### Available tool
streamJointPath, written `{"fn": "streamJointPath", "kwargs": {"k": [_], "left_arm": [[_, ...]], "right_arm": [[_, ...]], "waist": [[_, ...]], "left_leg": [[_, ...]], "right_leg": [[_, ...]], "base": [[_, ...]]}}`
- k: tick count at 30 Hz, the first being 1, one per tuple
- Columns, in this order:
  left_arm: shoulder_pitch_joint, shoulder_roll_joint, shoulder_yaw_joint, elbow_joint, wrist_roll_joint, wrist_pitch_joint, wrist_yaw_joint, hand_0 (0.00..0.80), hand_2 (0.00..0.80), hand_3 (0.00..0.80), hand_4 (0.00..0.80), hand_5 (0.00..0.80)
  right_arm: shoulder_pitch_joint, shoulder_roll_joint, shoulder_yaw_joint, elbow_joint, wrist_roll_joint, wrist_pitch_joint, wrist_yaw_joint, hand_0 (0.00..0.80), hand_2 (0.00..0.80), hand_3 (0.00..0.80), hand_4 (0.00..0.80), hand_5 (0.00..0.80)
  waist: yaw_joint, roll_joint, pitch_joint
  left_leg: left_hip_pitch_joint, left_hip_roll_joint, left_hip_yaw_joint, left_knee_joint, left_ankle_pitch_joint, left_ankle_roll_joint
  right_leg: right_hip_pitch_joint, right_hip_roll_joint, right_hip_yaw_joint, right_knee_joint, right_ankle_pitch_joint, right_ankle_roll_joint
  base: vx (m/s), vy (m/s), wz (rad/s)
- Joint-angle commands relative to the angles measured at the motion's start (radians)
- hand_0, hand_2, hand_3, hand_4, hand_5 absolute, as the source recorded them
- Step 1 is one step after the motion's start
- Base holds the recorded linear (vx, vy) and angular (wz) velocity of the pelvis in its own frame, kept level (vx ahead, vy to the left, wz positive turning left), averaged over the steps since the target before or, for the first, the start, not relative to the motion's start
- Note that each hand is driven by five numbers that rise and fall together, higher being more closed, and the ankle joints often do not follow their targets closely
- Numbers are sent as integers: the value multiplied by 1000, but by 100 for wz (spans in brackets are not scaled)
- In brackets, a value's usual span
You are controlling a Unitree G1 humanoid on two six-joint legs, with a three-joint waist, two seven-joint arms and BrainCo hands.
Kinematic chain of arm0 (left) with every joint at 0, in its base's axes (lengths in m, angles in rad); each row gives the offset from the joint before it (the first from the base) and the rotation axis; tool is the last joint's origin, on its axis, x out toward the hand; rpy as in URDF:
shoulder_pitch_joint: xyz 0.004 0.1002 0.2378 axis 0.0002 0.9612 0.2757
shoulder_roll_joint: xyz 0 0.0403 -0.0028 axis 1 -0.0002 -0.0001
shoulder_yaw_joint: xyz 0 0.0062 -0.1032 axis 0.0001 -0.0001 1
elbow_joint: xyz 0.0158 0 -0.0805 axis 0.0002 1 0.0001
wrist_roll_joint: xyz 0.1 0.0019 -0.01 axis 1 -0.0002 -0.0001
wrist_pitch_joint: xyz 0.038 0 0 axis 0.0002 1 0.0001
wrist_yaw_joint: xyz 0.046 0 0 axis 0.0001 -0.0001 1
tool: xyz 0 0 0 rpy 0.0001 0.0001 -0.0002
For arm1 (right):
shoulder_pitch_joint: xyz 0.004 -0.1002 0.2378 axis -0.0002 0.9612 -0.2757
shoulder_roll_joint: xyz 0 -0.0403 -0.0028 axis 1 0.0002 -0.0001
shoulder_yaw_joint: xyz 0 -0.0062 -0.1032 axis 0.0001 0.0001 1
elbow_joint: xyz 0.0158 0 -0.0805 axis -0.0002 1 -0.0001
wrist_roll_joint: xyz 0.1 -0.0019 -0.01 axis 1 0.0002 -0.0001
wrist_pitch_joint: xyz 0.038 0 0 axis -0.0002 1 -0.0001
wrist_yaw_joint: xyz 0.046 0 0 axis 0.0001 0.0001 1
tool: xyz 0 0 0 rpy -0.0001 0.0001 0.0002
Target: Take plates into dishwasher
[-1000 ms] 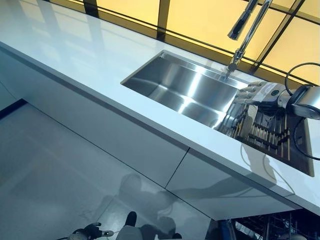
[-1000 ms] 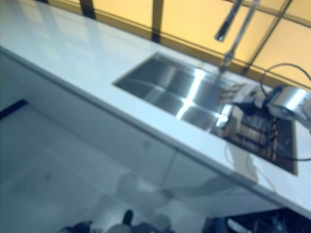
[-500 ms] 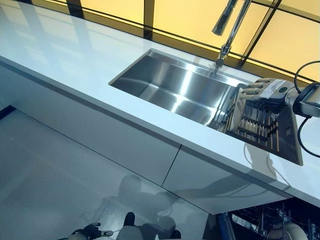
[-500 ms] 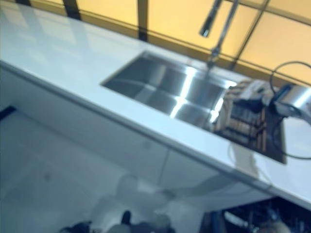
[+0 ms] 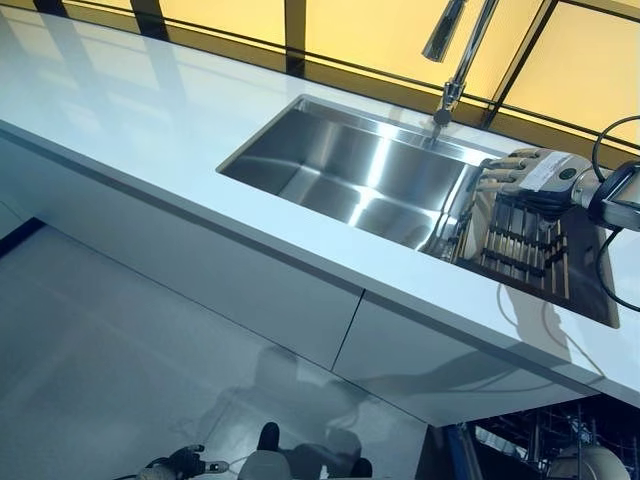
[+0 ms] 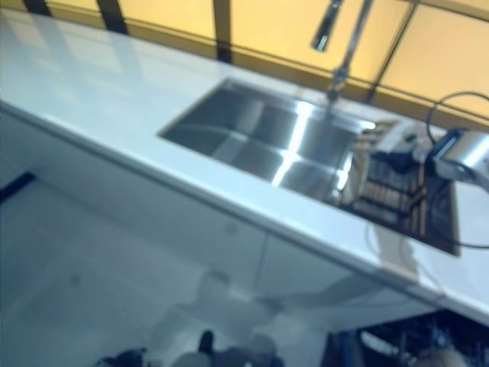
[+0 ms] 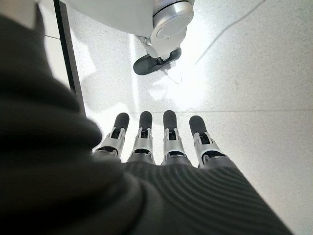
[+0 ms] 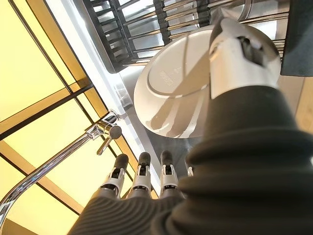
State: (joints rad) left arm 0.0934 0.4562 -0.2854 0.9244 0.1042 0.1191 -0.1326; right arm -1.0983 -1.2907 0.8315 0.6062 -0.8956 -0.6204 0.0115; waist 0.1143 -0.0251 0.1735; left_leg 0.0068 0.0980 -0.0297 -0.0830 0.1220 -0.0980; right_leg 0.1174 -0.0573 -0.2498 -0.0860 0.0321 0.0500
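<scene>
Right wrist view shows the white plate (image 8: pixel 183 93) just beyond the right hand's (image 8: pixel 244 54) straight, unclosed fingers (image 8: pixel 142 171)

My right robot hand (image 5: pixel 535 172) hovers over the dark slatted drying rack (image 5: pixel 525 250) set in the steel sink (image 5: pixel 360 180). A round white plate (image 8: pixel 183 93) stands just past my fingers, against the rack's bars. The tall chrome faucet (image 5: pixel 455 60) rises close beside my fingertips. The sink's bare basin beyond the rack and the white surface (image 5: pixel 150 110) past it offer free room.
</scene>
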Motion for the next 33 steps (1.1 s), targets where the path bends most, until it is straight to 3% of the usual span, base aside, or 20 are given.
{"fn": "streamJointPath", "kwargs": {"k": [1,17,26,33], "left_arm": [[-17,23,-63,-2,17,-16,-8,0,0,0,0,0],[-14,10,-70,6,15,-21,-2,0,0,0,0,0],[-15,3,-82,9,12,-21,2,0,0,0,0,0],[-17,-3,-88,23,8,-31,5,0,0,0,0,0]], "right_arm": [[-132,-14,44,-4,8,55,-39,0,0,0,0,0],[-119,-24,30,-15,4,69,-56,0,0,0,0,0],[-118,-22,3,-15,-41,96,-181,0,0,0,0,0],[-108,-19,-12,-42,-61,97,-206,0,0,0,0,0]], "waist": [[-1,-34,-29],[-5,-30,-23],[-5,-27,-22],[-7,-24,-20]], "left_leg": [[6,30,76,41,-24,-15],[12,28,77,39,-23,-16],[13,24,76,37,-24,-15],[9,21,75,39,-25,-14]], "right_leg": [[-30,-7,4,69,-42,6],[-32,-15,-9,82,-48,4],[-32,-18,-12,84,-49,4],[-33,-21,-14,84,-48,5]], "base": [[0,0,0],[0,0,0],[0,0,0],[0,0,0]]}}
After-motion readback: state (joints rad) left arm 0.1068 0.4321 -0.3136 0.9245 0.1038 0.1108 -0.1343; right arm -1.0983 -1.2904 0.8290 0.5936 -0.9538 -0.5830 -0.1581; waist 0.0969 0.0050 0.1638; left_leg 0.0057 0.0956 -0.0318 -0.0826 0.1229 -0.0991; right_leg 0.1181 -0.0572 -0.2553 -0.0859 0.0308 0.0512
